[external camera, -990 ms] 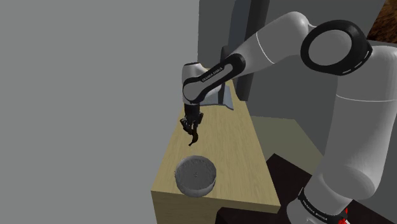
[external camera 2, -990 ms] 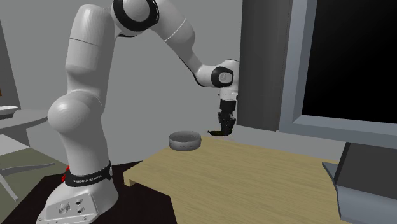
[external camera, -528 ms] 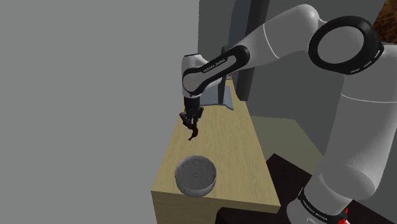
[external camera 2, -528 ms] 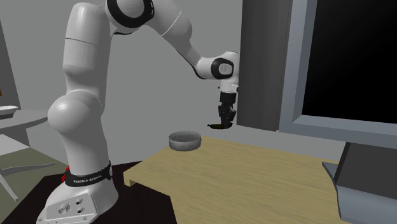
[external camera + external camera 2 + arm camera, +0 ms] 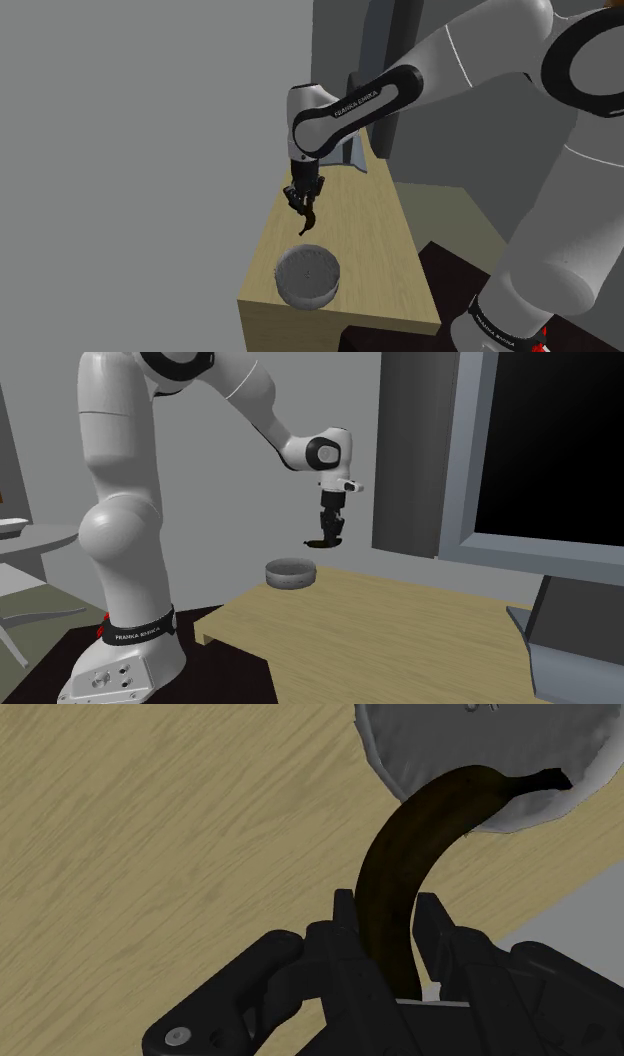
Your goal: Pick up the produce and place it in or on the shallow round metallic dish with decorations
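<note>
A dark brown, overripe banana [image 5: 420, 834] is clasped between the black fingers of my gripper [image 5: 390, 929], which is shut on it. The banana [image 5: 310, 222] hangs in the air above the wooden tabletop [image 5: 370, 240], a little short of the round grey dish [image 5: 308, 275] near the table's front corner. In the second exterior view the gripper [image 5: 328, 535] holds the banana [image 5: 318, 543] above and slightly right of the dish [image 5: 290, 572]. In the wrist view the banana's stem end overlaps the dish's rim [image 5: 385, 764].
A grey monitor stand [image 5: 355, 155] sits at the table's far end, with a dark screen [image 5: 560, 452] on the second exterior view's right. A grey wall [image 5: 130, 150] borders the table. The arm's stand [image 5: 120, 662] rests on a dark box.
The gripper has carried the banana higher and toward the dish, moving left in the second exterior view. It has stayed shut on the banana throughout.
</note>
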`<action>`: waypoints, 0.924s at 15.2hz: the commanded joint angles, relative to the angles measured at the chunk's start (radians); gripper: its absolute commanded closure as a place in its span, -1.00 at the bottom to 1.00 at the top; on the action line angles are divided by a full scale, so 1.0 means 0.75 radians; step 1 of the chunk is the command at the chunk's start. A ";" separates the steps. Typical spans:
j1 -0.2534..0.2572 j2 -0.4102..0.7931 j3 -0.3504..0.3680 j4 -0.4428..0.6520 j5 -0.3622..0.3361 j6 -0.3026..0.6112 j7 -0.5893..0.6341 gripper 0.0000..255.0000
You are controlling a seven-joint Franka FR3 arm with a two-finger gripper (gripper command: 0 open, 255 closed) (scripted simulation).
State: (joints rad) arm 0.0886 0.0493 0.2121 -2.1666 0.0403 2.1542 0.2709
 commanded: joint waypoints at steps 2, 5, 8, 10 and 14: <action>0.036 -0.101 0.036 -0.125 0.033 0.028 0.053 1.00; 0.077 -0.195 0.078 -0.223 0.071 0.039 0.111 1.00; 0.111 -0.248 0.111 -0.294 0.099 0.062 0.156 1.00; 0.110 -0.225 0.114 -0.311 0.095 0.101 0.159 1.00; 0.110 -0.176 0.118 -0.340 0.084 0.178 0.165 1.00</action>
State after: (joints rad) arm 0.1705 -0.0917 0.2989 -2.4160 0.1051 2.2726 0.3920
